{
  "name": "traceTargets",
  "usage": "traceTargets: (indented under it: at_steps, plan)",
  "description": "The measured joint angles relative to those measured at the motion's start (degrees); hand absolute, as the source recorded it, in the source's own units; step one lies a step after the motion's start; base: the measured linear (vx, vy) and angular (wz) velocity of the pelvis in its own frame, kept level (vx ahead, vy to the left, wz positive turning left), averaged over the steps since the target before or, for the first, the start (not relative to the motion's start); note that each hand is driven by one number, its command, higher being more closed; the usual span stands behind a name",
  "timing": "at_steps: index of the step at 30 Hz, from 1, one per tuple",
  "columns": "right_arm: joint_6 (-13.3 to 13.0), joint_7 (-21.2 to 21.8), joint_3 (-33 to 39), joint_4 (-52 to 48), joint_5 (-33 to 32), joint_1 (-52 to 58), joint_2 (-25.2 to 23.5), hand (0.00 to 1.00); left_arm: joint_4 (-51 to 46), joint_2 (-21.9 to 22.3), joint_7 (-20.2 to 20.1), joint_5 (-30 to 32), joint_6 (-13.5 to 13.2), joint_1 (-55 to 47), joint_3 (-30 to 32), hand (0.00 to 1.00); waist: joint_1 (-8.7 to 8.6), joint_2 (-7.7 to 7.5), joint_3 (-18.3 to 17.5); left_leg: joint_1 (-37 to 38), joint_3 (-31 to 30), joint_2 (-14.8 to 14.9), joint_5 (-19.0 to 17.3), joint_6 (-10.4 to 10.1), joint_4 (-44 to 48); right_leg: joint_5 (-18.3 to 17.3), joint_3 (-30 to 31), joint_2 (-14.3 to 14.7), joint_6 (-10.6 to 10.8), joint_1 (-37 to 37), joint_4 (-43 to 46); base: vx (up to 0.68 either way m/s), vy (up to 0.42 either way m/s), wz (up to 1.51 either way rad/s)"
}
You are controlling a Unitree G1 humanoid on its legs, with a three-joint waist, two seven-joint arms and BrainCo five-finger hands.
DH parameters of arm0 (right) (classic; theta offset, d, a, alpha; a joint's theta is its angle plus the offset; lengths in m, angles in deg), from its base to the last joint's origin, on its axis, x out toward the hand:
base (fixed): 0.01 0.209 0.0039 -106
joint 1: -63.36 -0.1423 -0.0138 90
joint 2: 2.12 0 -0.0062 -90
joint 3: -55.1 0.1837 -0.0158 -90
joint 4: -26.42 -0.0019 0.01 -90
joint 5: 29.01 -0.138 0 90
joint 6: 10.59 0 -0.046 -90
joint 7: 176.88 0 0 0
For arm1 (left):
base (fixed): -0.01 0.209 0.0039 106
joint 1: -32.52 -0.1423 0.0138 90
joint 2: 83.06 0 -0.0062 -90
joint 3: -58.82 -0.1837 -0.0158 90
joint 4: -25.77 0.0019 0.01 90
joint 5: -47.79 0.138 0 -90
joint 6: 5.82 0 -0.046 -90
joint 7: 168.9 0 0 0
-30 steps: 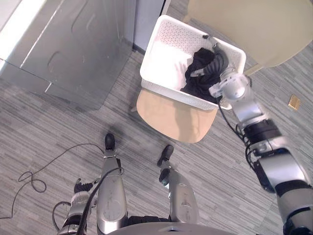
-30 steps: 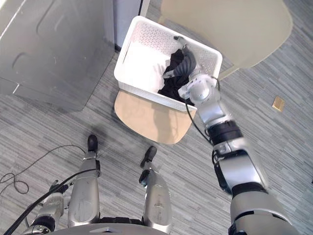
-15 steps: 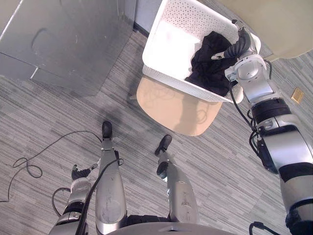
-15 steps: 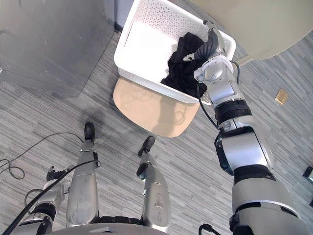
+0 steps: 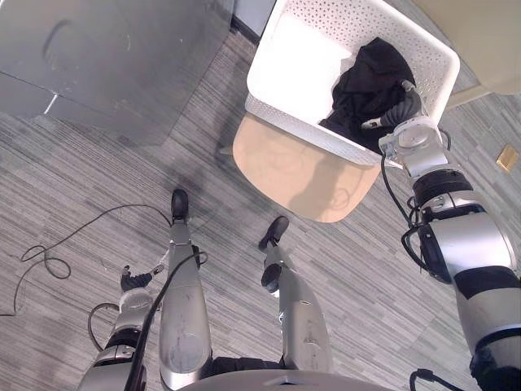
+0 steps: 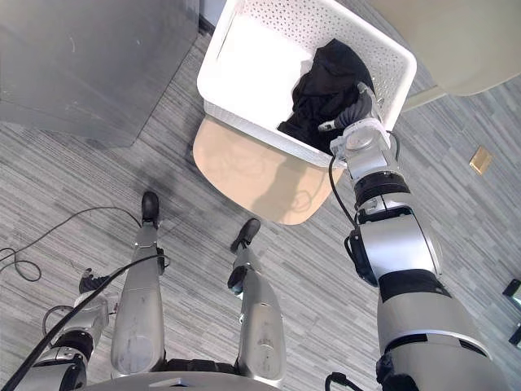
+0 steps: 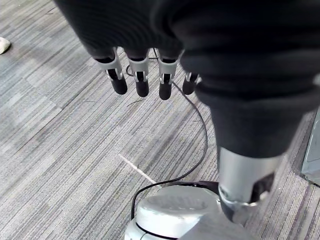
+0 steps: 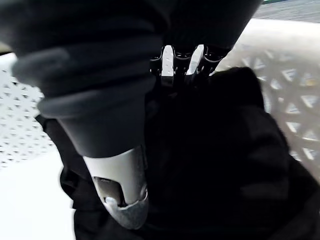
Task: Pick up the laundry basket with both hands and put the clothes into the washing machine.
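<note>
A white perforated laundry basket (image 5: 297,124) rests on a tan round seat (image 5: 293,175). Black clothes (image 5: 366,81) lie heaped in its right half, and the left half shows its bare white bottom. My right hand (image 5: 404,110) is inside the basket by the near right rim, down on the black clothes (image 8: 225,165), with its thumb (image 8: 120,200) held out apart from the cloth. My left hand (image 5: 134,281) hangs low near the floor, far from the basket, open and holding nothing (image 7: 150,30). The grey metal washing machine (image 5: 122,65) stands to the basket's left.
A large beige surface (image 5: 480,32) lies beyond the basket's far right side. A small tan object (image 5: 507,157) lies on the striped grey carpet to the right. A narrow gap separates the machine from the basket.
The camera has shifted. My right hand has come toward the basket's near rim and sunk lower onto the black clothes. The left hand has stayed low.
</note>
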Motion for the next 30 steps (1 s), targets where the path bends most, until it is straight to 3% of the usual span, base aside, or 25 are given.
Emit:
traceTargets:
  at_steps: [6,11,20,27,28,30]
  plan:
    - [-0.5,0.0,0.0,0.2,2.3,-1.7,3.7,0.00,-0.6,0.9,0.0,-0.3,-1.0,2.7,-2.6,0.00,1.43,2.29,1.4,-0.9,0.1,-0.1,2.0,-0.1,-3.1,0.0,-0.1,-0.1,0.0,-2.4,0.3,0.00,0.000,0.00]
    - [-0.5,-0.1,-0.1,-2.8,5.8,-3.3,7.0,0.00,-8.8,3.2,-0.1,-0.5,-1.5,2.9,-2.6,0.00,2.69,4.57,2.3,-3.5,1.0,-0.8,4.3,0.1,-6.0,0.0,0.5,-1.2,0.0,-7.8,2.4,0.01,0.009,-0.06]
    - [-0.7,0.1,-2.8,-10.3,8.5,-3.9,9.8,0.00,-14.0,7.6,-0.6,-0.5,-3.1,4.4,-1.8,0.00,2.43,4.76,2.3,-6.3,1.6,-1.1,6.0,0.4,-7.9,-0.2,1.4,-2.1,0.1,-12.8,4.4,0.00,0.010,-0.03]
    - [-1.2,0.3,-2.6,-10.2,9.0,-3.5,10.9,0.00,-14.0,8.1,-1.3,-0.5,-3.1,4.6,-2.2,0.00,2.48,5.23,2.0,-6.9,0.9,-2.0,7.7,0.6,-9.9,-1.6,0.7,-3.6,0.3,-15.0,7.8,0.01,0.013,0.09]
    - [-1.2,0.3,-2.5,-10.2,9.0,-3.5,10.9,1.00,-14.0,8.3,-1.3,-0.5,-3.1,4.6,-2.2,0.00,2.47,5.34,2.0,-6.9,0.9,-2.2,7.9,0.6,-10.0,-1.8,0.7,-3.8,0.3,-15.2,8.3,0.01,0.010,0.07]
    - [-1.2,0.4,-2.2,-10.2,8.9,-3.0,10.6,1.00,-14.0,8.3,-1.4,-0.5,-3.1,4.6,-2.2,0.00,2.58,5.42,1.9,-6.9,1.0,-2.2,7.9,0.6,-10.0,-1.8,0.7,-3.9,0.4,-15.2,8.5,0.00,0.002,0.03]
